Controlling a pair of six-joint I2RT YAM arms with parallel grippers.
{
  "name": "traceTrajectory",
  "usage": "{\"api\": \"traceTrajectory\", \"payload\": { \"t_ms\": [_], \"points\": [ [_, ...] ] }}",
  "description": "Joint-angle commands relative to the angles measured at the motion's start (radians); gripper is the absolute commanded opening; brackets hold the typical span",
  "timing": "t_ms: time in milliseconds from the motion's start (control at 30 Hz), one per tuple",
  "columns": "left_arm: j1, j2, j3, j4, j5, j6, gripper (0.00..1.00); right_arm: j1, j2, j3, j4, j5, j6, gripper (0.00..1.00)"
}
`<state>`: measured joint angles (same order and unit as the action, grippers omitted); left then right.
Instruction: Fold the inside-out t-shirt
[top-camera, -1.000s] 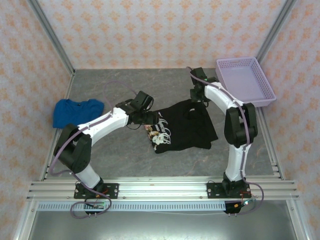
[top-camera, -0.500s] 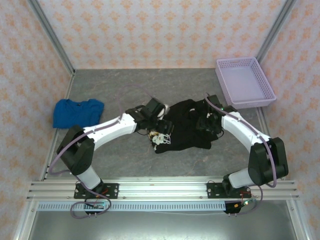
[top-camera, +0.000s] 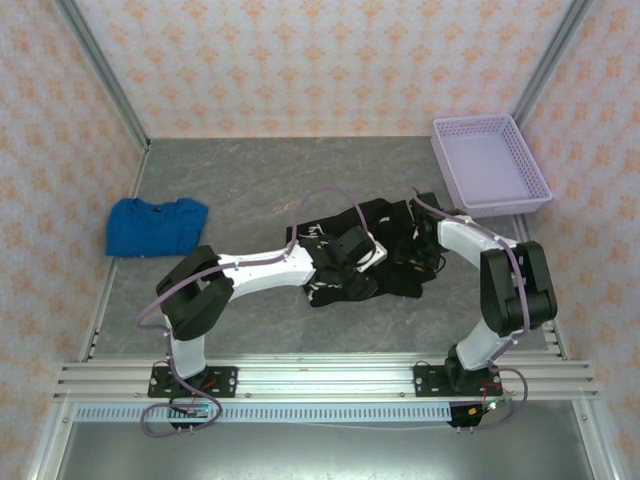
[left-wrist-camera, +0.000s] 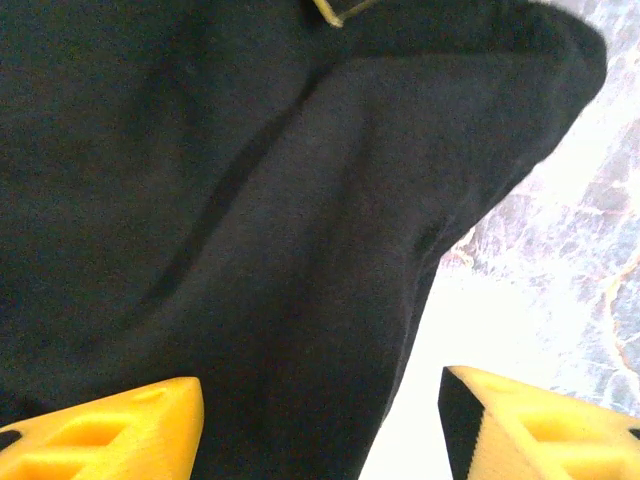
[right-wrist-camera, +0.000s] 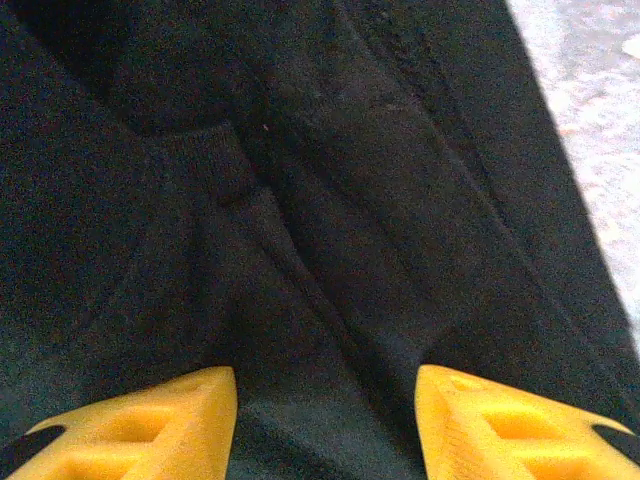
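Left claw (left-wrist-camera: 320, 400) and right claw (right-wrist-camera: 325, 400) have swung in over the shirt (left-wrist-camera: 250, 200), both wide, cloth just beneath. Soft, light, floppy: pinch a hem.

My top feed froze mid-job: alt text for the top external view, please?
The left arm and right arm both reach onto a crumpled black t-shirt in the middle of the grey table. A blue garment lies near its left edge; a lilac basket sits at the far right corner.

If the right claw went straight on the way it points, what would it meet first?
Probably the crumpled black cloth t-shirt, lying directly ahead of the right claw; depth is unclear.
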<state>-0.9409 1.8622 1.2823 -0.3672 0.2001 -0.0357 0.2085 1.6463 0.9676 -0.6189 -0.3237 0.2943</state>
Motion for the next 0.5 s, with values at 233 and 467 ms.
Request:
{"api": "traceTrajectory", "payload": {
  "t_ms": [233, 467],
  "points": [
    [-0.027, 0.034, 0.041, 0.029, -0.056, 0.025, 0.50, -0.003, 0.002, 0.043, 0.042, -0.028, -0.045, 0.16],
    [-0.027, 0.077, 0.072, 0.019, -0.076, 0.029, 0.28, -0.004, -0.061, 0.105, -0.026, 0.003, -0.086, 0.07]
  ]
}}
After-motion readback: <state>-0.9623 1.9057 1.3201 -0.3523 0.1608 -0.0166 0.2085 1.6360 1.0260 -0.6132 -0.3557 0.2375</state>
